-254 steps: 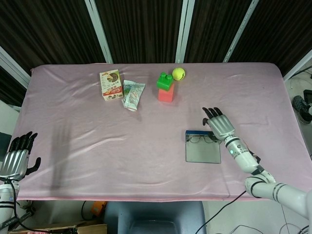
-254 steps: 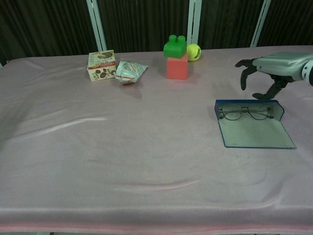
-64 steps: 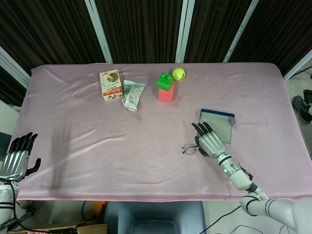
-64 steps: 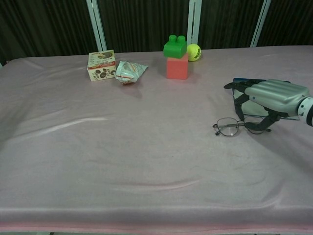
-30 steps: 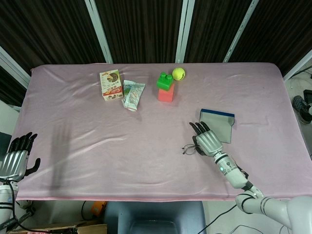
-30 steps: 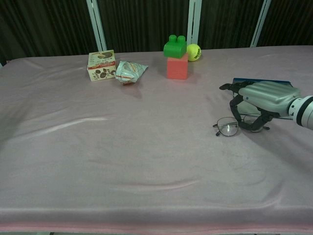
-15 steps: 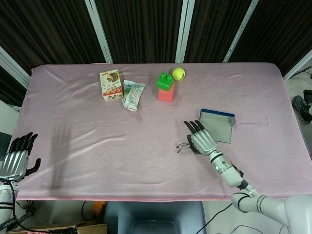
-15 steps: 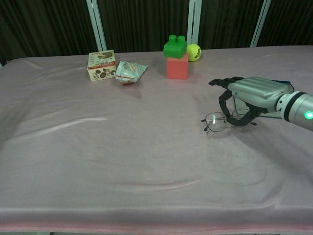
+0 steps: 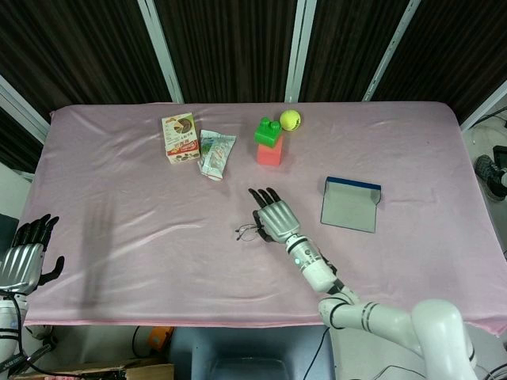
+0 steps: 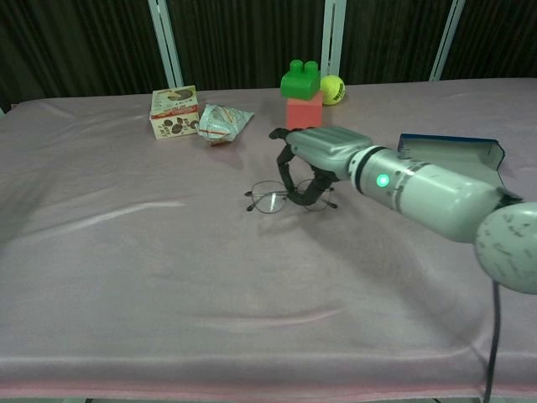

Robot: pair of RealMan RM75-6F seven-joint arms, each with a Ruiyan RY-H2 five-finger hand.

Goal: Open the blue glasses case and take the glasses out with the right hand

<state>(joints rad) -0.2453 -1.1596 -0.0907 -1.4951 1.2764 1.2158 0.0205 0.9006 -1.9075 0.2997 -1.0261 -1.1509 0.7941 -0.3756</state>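
The blue glasses case (image 9: 351, 206) lies open with nothing in it on the right of the pink cloth; in the chest view the case (image 10: 449, 149) sits behind my right forearm. My right hand (image 9: 275, 216) is at mid-table, palm down, and holds the thin-framed glasses (image 9: 248, 232) under its fingers. From the chest, the glasses (image 10: 270, 200) hang from the right hand (image 10: 317, 155) low over the cloth, one lens sticking out to the left. My left hand (image 9: 22, 257) holds nothing, its fingers straight, off the table's near left corner.
At the back stand a small printed box (image 9: 181, 138), a crinkled snack packet (image 9: 215, 153), a green brick (image 9: 268, 131) on a red block (image 9: 268, 153), and a yellow tennis ball (image 9: 290, 119). The pink cloth (image 9: 142, 222) covers the table.
My right hand has carried the glasses leftward, away from the open case to the middle of the table. The left hand has stayed put.
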